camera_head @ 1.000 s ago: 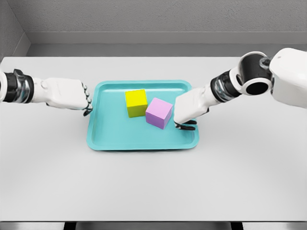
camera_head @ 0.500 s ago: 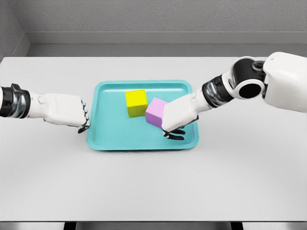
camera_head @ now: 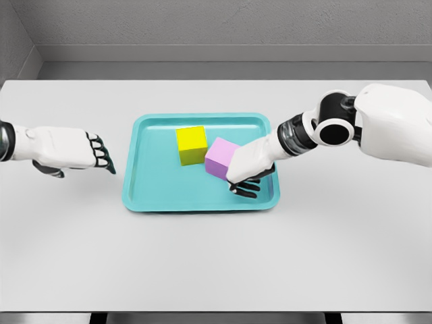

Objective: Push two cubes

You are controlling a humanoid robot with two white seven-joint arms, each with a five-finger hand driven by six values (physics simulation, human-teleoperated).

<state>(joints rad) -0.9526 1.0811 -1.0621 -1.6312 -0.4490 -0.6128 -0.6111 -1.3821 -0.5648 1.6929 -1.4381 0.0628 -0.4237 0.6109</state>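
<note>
Our left hand [camera_head: 64, 148] is hovering with fingers spread, empty, beside the shallow teal plastic tray [camera_head: 156, 199]. Inside are sitting the yellow cube [camera_head: 192, 145] and lilac cube [camera_head: 220, 158], touching; our loosely open right hand [camera_head: 248, 165] is pressing the lilac one.

Matt teal tray [camera_head: 200, 201], matt yellow cube [camera_head: 192, 145], matt pink cube [camera_head: 219, 157], smooth grey table [camera_head: 216, 256]
</note>
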